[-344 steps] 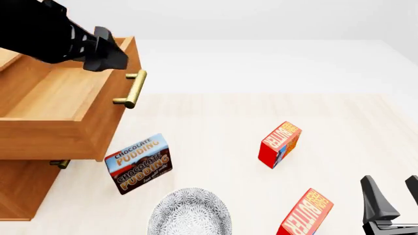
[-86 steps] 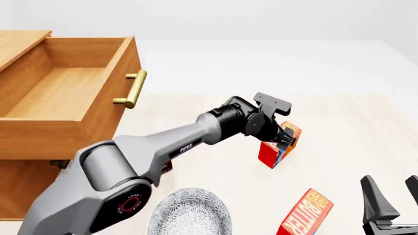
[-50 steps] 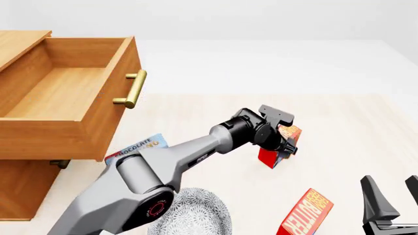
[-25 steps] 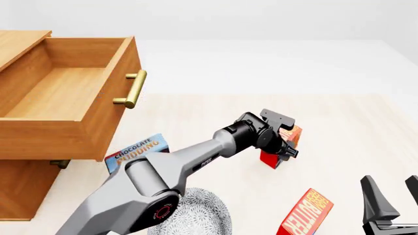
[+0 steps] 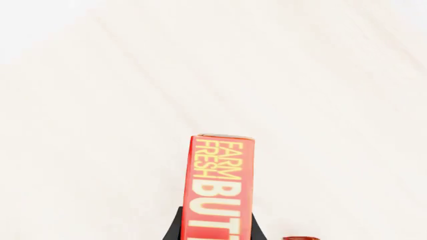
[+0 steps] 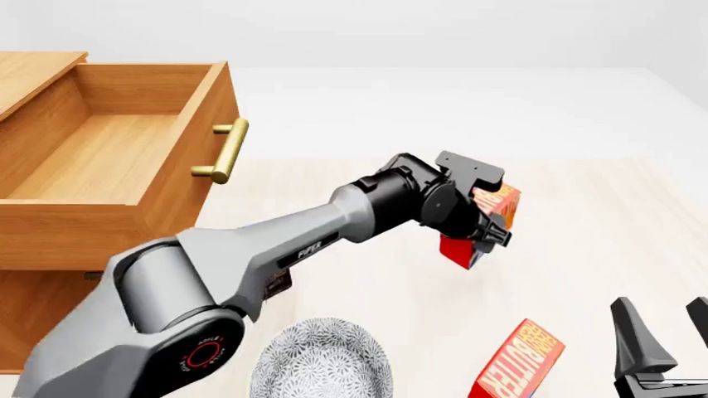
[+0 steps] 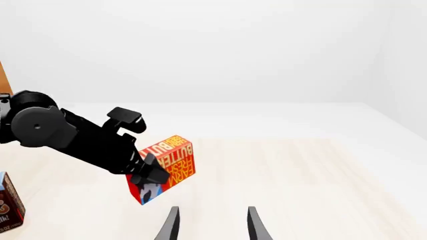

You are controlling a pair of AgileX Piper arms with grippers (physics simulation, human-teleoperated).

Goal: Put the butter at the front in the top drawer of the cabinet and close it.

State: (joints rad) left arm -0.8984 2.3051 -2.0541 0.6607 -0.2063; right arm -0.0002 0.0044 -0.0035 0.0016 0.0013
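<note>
Between the left gripper's closed fingers, the butter hangs tilted above the table.

1. Plain, featureless white surface, filling the lower half of the front view.
2. Beyond it, the same unbroken white, smooth and unmarked.
3. Further back, a bare white background, with no visible seam.
4. In the right wrist view, only plain white in the background.
5. Even, diffuse light throughout; no shadows on the white surface.
6. No sharp highlights anywhere on the surfaces.
</note>
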